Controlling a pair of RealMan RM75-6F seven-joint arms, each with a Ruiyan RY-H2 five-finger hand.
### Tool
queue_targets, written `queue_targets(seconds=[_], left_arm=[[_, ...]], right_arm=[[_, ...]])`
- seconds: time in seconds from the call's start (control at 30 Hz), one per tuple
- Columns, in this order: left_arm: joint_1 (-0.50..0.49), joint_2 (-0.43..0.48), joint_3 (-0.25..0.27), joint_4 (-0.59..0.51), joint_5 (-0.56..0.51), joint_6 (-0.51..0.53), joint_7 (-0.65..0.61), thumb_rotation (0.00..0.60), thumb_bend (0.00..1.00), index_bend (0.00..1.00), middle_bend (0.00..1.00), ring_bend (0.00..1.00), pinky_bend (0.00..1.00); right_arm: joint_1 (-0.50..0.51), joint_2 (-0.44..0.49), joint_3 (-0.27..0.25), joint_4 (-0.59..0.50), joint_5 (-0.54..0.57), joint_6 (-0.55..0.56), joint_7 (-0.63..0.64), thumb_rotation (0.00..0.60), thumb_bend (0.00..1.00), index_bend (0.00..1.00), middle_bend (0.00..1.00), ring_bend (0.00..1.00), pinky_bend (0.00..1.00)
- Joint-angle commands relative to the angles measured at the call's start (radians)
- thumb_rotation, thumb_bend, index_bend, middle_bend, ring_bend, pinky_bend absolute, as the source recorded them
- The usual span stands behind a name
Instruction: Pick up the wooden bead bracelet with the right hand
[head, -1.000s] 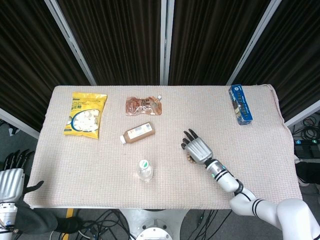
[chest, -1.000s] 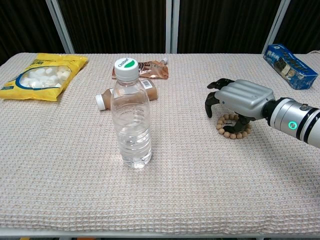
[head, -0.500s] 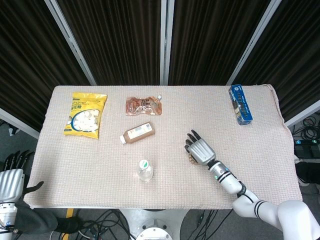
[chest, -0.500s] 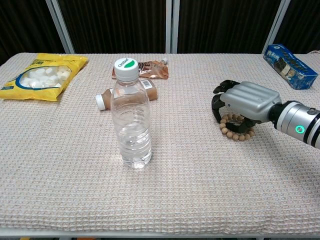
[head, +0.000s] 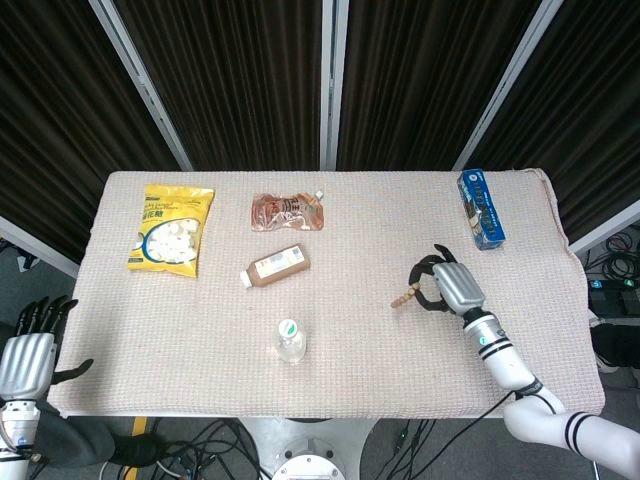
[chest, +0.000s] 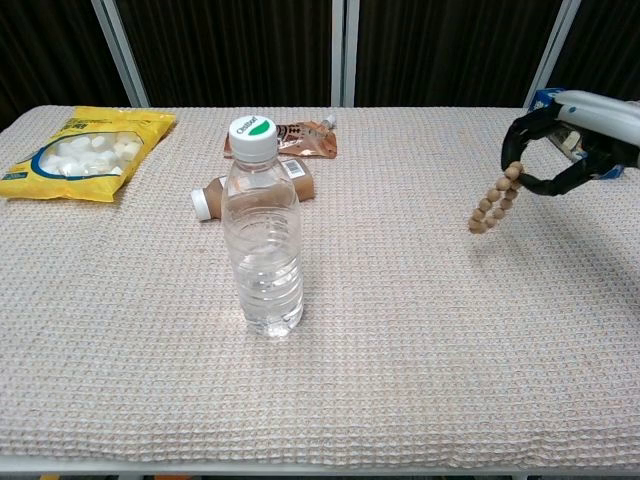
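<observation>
Wooden beads of the bracelet (chest: 494, 206) hang in a loose loop from the right hand (chest: 577, 140), whose dark fingers (chest: 522, 128) curl around its upper end, and in the chest view the string dangles clear above the table's woven cloth (chest: 400, 330) at the right side. Judging by that, the pickup looks essentially done, with at most a steadier hold or a little more lift left. Off the table's near-left corner, the left hand (head: 27, 352) waits with fingers apart, holding nothing.
</observation>
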Motion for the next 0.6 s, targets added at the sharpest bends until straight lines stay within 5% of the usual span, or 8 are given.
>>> queue_targets(seconds=[0.03,0.33,0.6], left_arm=[[-0.006,0.003,0.0,-0.008,0.002,-0.006,0.009,0.6,0.0,0.15,0.08,0.0,0.0],[-0.018,0.016,-0.001,-0.034,0.006,-0.015,0.032,0.6,0.0,0.15,0.08,0.0,0.0],[-0.024,0.017,0.001,-0.041,0.003,-0.024,0.039,0.6,0.0,0.15,0.08,0.0,0.0]], right_arm=[[-0.032,0.146,0.045,-0.075,0.065,-0.171,0.36,0.6,0.79,0.68,0.52,0.26,0.04],[-0.032,0.19,0.001,-0.005,-0.126,-0.277,0.916,0.6,0.84,0.68,0.53,0.26,0.01],[0.025,0.217,-0.133,0.025,-0.355,-0.223,1.366,0.589,0.84,0.69,0.53,0.26,0.0]])
